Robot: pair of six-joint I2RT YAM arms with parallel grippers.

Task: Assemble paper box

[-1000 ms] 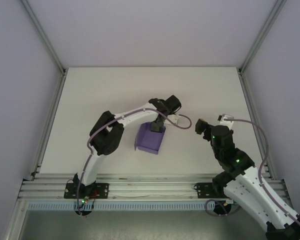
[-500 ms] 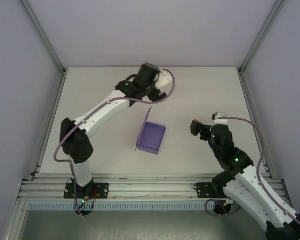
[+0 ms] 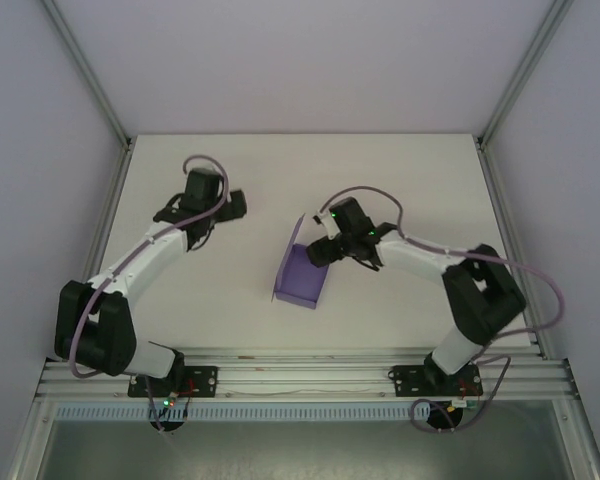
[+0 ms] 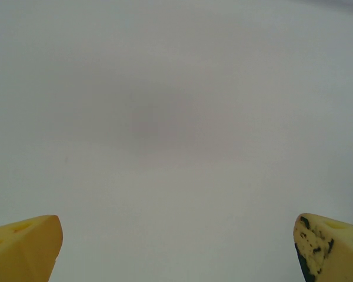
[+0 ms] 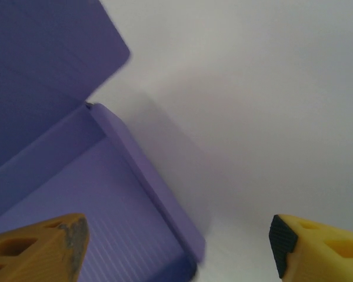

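Small lavender open-topped paper box (image 3: 302, 278) sits on the white table (image 3: 410, 180), directly under the right gripper (image 3: 320, 250), one flap (image 5: 41, 59) standing up. Right gripper is released, grasping nothing: one yellow finger (image 5: 35, 247) over the box floor, the other over bare table, box side wall between them. Left gripper (image 3: 232, 204) is spread wide, empty, over bare table, with the box well apart from it.
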